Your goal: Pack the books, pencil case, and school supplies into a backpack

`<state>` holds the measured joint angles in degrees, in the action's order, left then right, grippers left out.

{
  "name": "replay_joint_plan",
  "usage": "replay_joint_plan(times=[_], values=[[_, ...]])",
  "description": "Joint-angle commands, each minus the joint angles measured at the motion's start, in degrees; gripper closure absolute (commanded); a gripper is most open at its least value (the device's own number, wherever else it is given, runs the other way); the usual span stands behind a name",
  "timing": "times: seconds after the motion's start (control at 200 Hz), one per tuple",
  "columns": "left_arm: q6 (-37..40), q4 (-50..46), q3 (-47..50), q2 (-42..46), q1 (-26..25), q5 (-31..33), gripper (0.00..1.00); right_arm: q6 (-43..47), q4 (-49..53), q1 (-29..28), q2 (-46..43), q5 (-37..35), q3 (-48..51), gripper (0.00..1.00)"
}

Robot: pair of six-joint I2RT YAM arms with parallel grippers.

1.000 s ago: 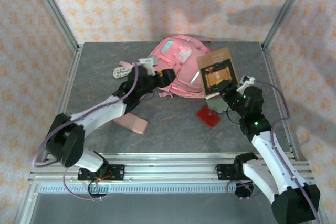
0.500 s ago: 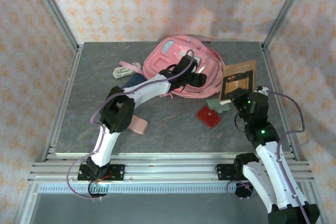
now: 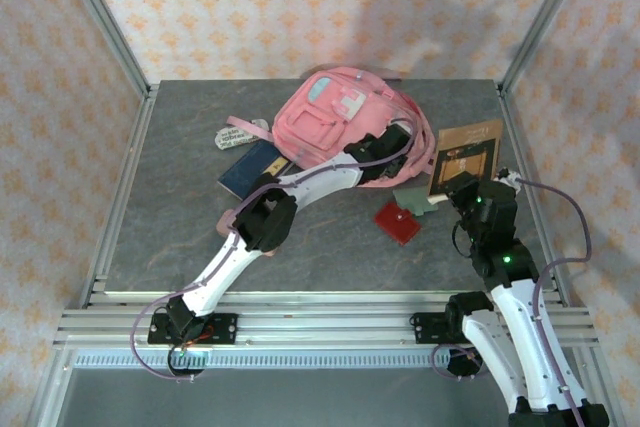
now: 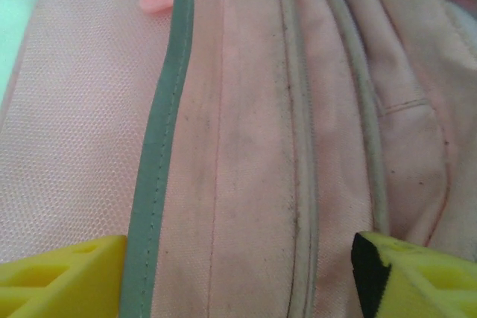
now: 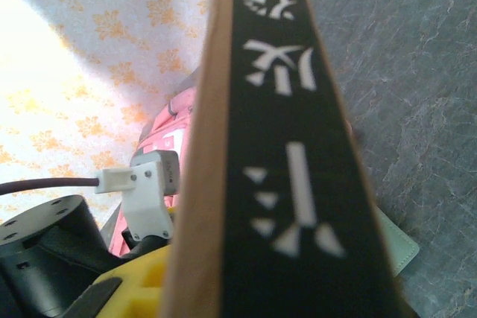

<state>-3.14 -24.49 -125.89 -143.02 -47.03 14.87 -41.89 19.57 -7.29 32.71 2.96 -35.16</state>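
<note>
Pink fabric backpack [image 3: 330, 122] looks zipped, so the thin brown book [image 3: 466, 152] clamped in the right gripper [image 3: 452, 187] may jam, left gripper [image 3: 393, 139] gaping empty over it.

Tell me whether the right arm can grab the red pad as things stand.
Probably not yet: the red pad lies bare and close, but the right gripper is shut on the brown book.
</note>
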Motion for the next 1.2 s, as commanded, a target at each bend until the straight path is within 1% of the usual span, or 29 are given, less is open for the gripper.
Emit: replay_joint_plan(times=[0.0,0.03,0.075,0.105,0.155,0.19,0.225,0.26,0.29,0.31,0.36,0.385,0.491,0.641,0.881,1.066,1.196], values=[[4.9,-1.2,-1.3,-2.7,0.4,9.4,0.35,0.5,-3.4,0.3,-1.2,-0.7,-2.9,1.0],[5.5,-0.9,-1.1,-3.0,0.4,9.4,0.39,0.4,-3.3,0.3,-1.2,-0.7,-2.8,1.0],[6.1,-0.4,-1.0,-3.4,0.4,9.4,0.4,0.3,-3.5,0.3,-1.2,-0.4,-2.7,1.0],[6.5,-0.3,-0.9,-3.8,0.4,8.5,0.37,0.1,-3.7,0.3,-1.2,-0.2,-2.6,1.0],[6.3,-0.4,-0.9,-4.2,0.4,7.9,0.29,-0.1,-3.8,0.3,-1.0,0.0,-2.6,1.0],[6.3,-0.2,-0.8,-4.5,0.6,7.7,0.25,-0.3,-3.9,0.3,-0.9,0.1,-2.5,1.0],[6.2,-0.2,-0.8,-4.8,0.5,7.6,0.24,-0.4,-4.0,0.3,-0.8,0.2,-2.4,1.0],[6.1,-0.3,-0.8,-5.0,0.7,7.0,0.26,-0.5,-4.1,0.3,-0.8,0.3,-2.4,1.0],[6.1,-0.3,-0.8,-5.1,0.7,6.2,0.31,-0.6,-4.2,0.3,-0.7,0.4,-2.4,1.0],[6.2,-0.4,-0.6,-5.1,0.8,5.7,0.38,-0.6,-4.2,0.3,-0.7,0.5,-2.4,1.0],[6.2,-0.4,-0.3,-5.3,1.0,4.5,0.64,-0.7,-4.1,0.3,-0.6,0.5,-2.5,1.0],[6.2,-0.5,-0.2,-5.4,1.2,4.3,0.73,-0.7,-4.2,0.3,-0.6,0.6,-2.5,1.0],[6.3,-1.4,-0.2,-5.4,1.6,3.7,1.0,-0.8,-4.1,0.3,-0.5,0.5,-2.7,1.0],[6.3,-2.0,0.7,-2.5,1.6,4.6,1.0,-0.9,-4.4,0.2,0.0,0.7,-2.8,1.0],[6.1,0.4,6.5,10.4,2.5,3.0,1.0,-0.8,-4.8,0.3,1.4,1.9,-2.8,1.0],[6.6,3.3,11.9,19.7,4.2,1.7,1.0,-0.6,-6.8,0.3,3.2,5.7,-2.5,1.0],[6.2,4.9,14.6,24.3,5.2,0.2,1.0,-0.5,-11.3,0.3,4.7,12.0,-1.2,1.0]])
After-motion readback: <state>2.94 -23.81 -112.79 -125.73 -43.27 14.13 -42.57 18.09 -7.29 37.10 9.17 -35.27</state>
